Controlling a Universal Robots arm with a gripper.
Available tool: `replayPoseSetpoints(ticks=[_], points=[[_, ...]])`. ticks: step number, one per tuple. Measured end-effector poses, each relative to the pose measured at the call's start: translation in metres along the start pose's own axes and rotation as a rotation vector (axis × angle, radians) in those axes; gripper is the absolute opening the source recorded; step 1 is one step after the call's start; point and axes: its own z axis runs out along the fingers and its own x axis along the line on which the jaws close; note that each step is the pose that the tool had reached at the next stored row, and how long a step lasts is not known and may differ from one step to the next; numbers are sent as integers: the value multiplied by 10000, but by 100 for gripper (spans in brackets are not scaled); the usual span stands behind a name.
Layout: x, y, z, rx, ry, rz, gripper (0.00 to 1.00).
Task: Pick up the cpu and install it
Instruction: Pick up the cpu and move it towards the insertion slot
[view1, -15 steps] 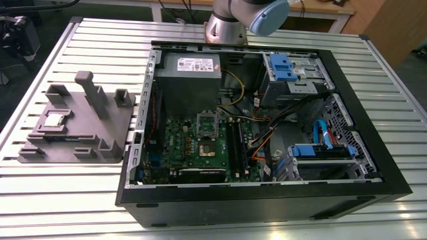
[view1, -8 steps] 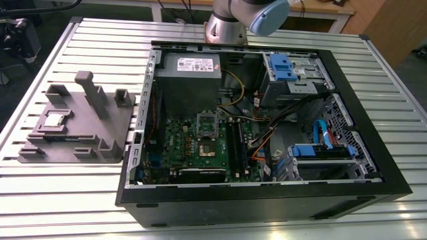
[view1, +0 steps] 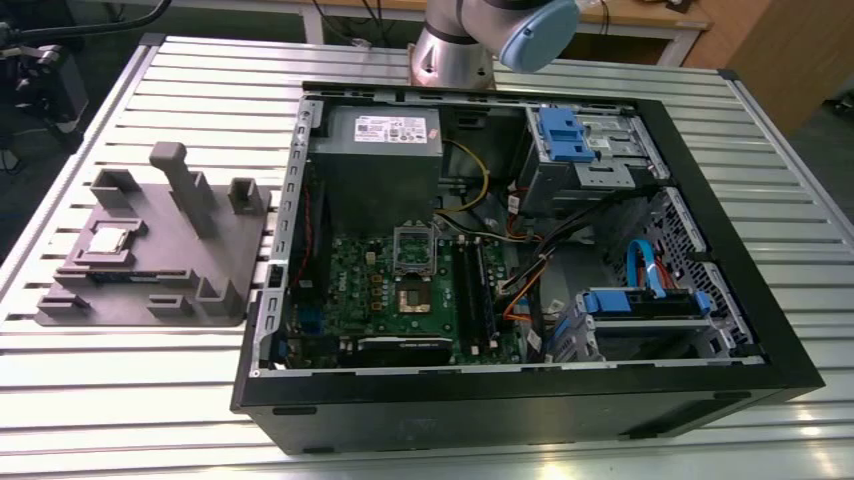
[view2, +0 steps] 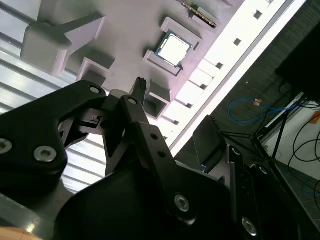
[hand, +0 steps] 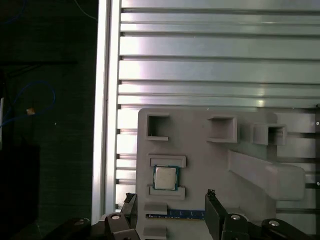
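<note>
Exterior view puts the cpu (view1: 107, 240) flat on the fixture (view1: 134, 288) at its left, well apart from the case (view1: 534, 390) at its right. To pick well, I judge the gripper (hand: 170, 196) should come square and centred on it. Fingers (hand: 213, 214) are open and empty; the cpu lies ahead of their tips, in line with the gap, untouched.

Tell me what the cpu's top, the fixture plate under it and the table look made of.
The small square cpu has a top of bare metal, likely: it shines silver-grey. The grey moulded fixture plate is probably matt plastic: dull, even colour. The slatted silver table looks like aluminium: its ribs reflect light in bands.
</note>
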Motion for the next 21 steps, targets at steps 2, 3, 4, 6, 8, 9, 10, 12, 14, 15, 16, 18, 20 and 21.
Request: replayPoseSetpoints(ticks=[2,3,4,6,8,9,10,12,14,15,16,18,20,21], points=[[-1,-1,13,6,-32,-79,65],[-1,-1,18,9,-26,-181,65],[0,-1,25,11,-20,-304,65],[0,-2,47,12,-11,-544,65],[0,-4,76,13,-7,-613,65],[0,-5,92,12,-9,-613,65],[0,-7,108,12,-9,-614,65],[-1,-11,125,13,-9,-615,65],[0,-13,132,14,-8,-614,65],[0,-13,132,14,-7,-614,65],[-1,-13,134,13,-9,-614,65],[-1,-14,153,13,-9,-615,65],[-1,-14,156,13,-10,-614,65],[-1,-14,158,13,-9,-615,65]])
